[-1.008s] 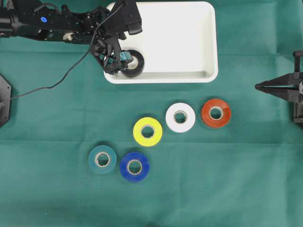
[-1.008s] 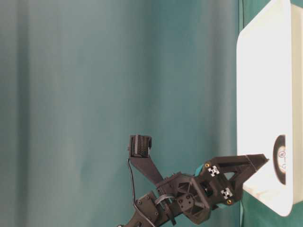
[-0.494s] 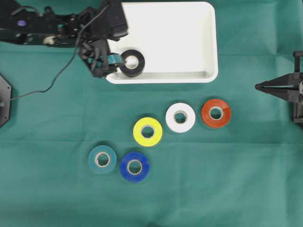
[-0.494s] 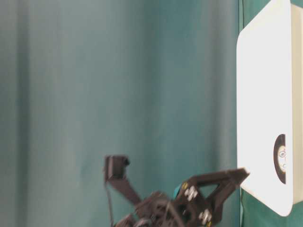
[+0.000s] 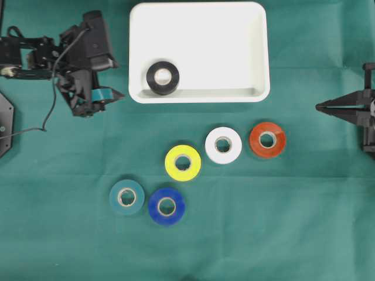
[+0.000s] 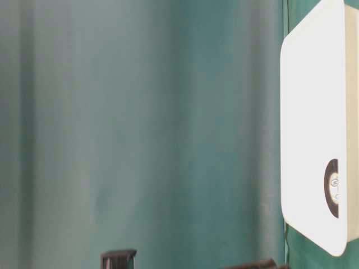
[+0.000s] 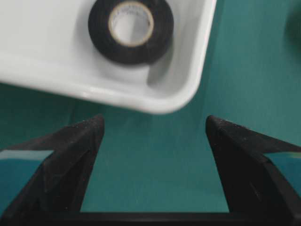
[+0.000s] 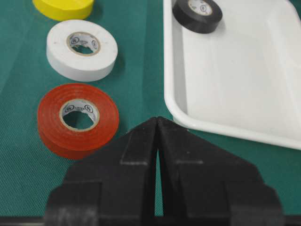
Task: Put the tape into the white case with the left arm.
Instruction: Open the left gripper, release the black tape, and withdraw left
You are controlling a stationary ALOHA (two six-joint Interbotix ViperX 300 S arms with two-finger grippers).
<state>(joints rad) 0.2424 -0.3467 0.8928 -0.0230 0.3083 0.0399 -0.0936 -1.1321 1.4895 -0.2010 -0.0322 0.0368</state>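
Left gripper (image 5: 111, 93) — fingers spread wide, nothing between them, over the green cloth (image 5: 263, 222) just off the white case (image 5: 258, 58) at its nine o'clock. Right gripper (image 8: 157, 123) — fingers pressed together, empty. Black tape (image 5: 163, 78) — flat inside the case, at its seven o'clock corner. On the cloth at the case's six o'clock: yellow roll (image 5: 183, 163), white roll (image 5: 223, 145), red roll (image 5: 268, 140), teal roll (image 5: 126, 197), blue roll (image 5: 166, 206).

We've got a black left arm (image 5: 53, 52) with teal finger patches and a thin cable (image 5: 50, 105); right gripper (image 5: 345, 109) is plain black.
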